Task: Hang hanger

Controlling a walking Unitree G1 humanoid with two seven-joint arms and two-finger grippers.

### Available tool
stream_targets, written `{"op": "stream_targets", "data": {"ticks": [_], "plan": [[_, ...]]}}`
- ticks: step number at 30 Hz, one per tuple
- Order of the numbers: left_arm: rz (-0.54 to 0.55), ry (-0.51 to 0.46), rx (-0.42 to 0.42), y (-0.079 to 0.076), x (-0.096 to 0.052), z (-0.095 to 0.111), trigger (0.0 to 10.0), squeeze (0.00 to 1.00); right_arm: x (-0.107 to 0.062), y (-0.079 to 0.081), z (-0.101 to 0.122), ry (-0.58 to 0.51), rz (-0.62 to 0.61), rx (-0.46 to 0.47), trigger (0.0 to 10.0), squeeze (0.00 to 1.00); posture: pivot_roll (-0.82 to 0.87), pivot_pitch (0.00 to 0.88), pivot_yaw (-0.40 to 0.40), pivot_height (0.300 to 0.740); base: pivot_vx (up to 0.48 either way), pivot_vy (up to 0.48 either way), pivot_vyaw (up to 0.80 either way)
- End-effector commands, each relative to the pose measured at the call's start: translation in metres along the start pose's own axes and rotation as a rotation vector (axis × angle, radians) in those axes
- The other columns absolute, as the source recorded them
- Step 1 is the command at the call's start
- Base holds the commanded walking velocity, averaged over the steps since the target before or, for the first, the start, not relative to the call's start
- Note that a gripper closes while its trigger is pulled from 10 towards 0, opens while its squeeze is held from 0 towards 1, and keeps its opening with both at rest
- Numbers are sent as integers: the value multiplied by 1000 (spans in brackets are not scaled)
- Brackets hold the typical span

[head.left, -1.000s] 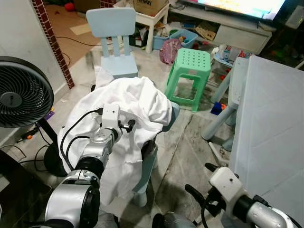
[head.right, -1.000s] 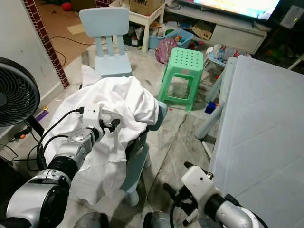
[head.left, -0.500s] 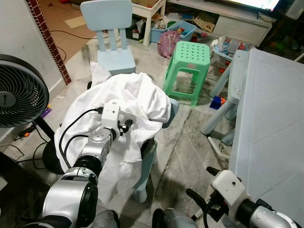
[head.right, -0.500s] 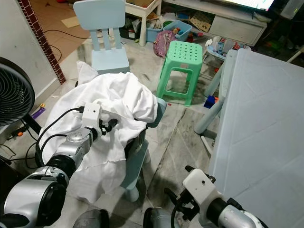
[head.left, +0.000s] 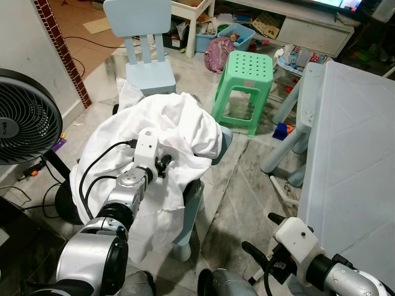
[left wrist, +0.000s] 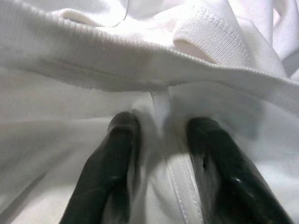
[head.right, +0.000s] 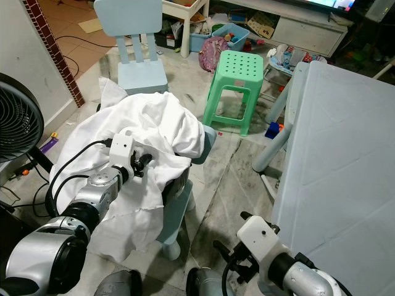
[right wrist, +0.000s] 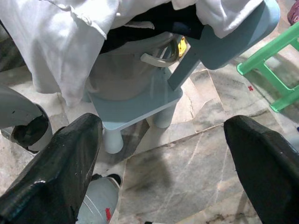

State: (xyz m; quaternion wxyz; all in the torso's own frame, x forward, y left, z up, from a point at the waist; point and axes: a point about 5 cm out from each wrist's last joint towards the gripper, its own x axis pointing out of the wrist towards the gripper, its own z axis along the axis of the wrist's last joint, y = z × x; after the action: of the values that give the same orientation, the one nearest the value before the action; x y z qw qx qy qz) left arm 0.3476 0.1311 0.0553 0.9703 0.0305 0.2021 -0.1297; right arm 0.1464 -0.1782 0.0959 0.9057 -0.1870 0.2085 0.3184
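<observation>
From head height our two eyes look forward and down on the draped chair (head.left: pixel 203 203), our left wrist camera sits close against the cloth (left wrist: pixel 140 70), and our right wrist views that chair from above.

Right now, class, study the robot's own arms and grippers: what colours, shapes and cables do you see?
Both arms are silver metal with rounded black joints. The left arm carries a white boxy wrist block with black cables looping back along it. The right arm ends in a similar white block. The right gripper has two long, matte black, rounded fingers; the left gripper looks the same.
</observation>
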Motion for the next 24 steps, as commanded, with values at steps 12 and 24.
{"op": "stream_targets", "data": {"ticks": [12, 24], "plan": [[-7, -10, -22, -1, 0, 0, 0, 0, 2, -3, 2, 0, 13, -17, 10000, 0, -256, 130, -75, 740, 0, 0, 0], [-8, -84, -30, -10, 1, 8, 0, 0, 18, -9, 4, -26, 28, -35, 10000, 0, -198, 94, -91, 740, 0, 0, 0]]}}
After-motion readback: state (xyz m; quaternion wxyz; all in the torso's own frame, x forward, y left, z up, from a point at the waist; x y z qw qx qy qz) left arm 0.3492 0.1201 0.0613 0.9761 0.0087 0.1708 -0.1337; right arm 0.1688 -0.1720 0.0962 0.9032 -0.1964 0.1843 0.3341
